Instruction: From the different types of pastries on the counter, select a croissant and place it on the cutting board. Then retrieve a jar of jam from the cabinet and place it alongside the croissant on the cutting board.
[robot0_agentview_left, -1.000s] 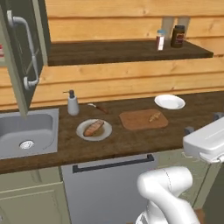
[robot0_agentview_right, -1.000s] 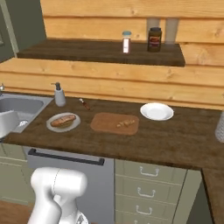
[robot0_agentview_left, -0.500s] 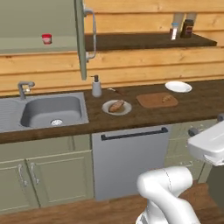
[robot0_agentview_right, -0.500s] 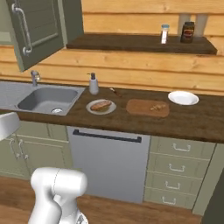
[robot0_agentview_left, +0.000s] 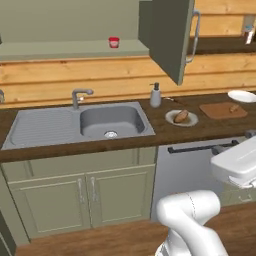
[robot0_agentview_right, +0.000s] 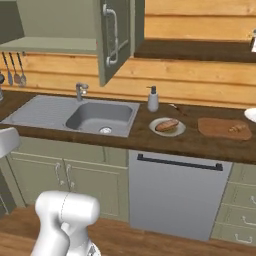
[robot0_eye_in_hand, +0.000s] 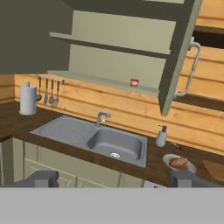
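Croissant (robot0_agentview_left: 233, 107) lies on the cutting board (robot0_agentview_left: 222, 110) at the right end of the desk (robot0_agentview_left: 200, 131), small and pale brown; in the right base view it sits toward the board's right end. The jar of jam (robot0_agentview_left: 114, 42) stands alone on the lower shelf of the cabinet (robot0_agentview_left: 60, 50), above the sink (robot0_agentview_left: 82, 123), and the cabinet door (robot0_agentview_left: 172, 37) hangs open to its right. In the hand view the red jar shows on the same pale shelf, just left of the open door's edge. A grey plate (robot0_agentview_left: 181, 118) with a brown pastry (robot0_agentview_left: 181, 116) rests on the desk between the sink and the board, with a soap dispenser (robot0_agentview_left: 155, 96) just behind it near the wall. A white plate (robot0_agentview_left: 242, 96) sits beyond the board at the frame edge. A faucet (robot0_agentview_left: 80, 95) rises behind the sink. The end effector (robot0_eye_in_hand: 114, 179) shows its two dark fingertips (robot0_eye_in_hand: 41, 179) set wide apart at the bottom of the hand view, holding nothing, well away from the cabinet. A paper towel roll (robot0_eye_in_hand: 28, 99) and hanging utensils (robot0_eye_in_hand: 49, 92) stand at the far left.
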